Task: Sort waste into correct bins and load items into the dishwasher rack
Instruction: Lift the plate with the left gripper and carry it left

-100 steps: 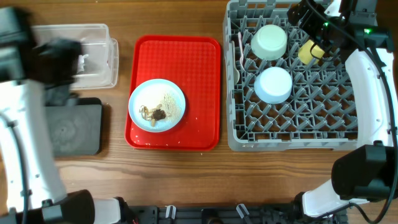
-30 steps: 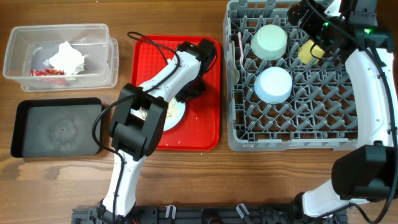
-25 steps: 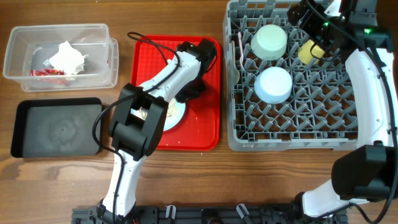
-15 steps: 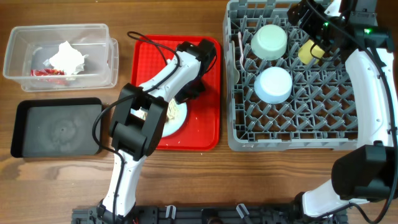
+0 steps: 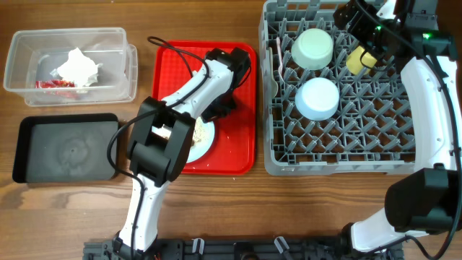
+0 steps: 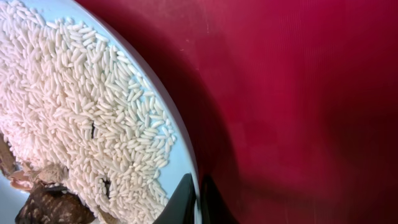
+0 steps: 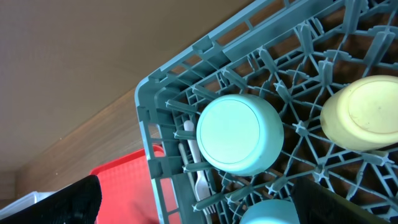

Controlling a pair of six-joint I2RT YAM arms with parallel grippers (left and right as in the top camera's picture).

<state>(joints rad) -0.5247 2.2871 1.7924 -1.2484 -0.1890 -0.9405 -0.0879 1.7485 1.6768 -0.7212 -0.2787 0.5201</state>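
1. Left of table centre, on the tray [image 5: 242,148]: plate [image 5: 205,139] is lying flat, carrying loose rice [image 6: 81,106] and brown scraps [image 6: 46,202].
2. Handling guess: stiff, smooth, light; load likely sliding if tipped. Thin rim is offering the only hold.
3. Left gripper [image 6: 198,200] is standing narrow, tips straddling the plate's right rim, seemingly pinching it.
4. Right gripper [image 5: 357,18], spread wide and empty, is hanging over the rack [image 5: 339,155] at the far right corner.

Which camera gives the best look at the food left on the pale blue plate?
Left wrist view: white crumbs and brown scraps on the plate fill much of the frame's left side. Overhead, the left arm hides most of the plate and its food. The right wrist view misses the plate, showing mainly the dishwasher rack.
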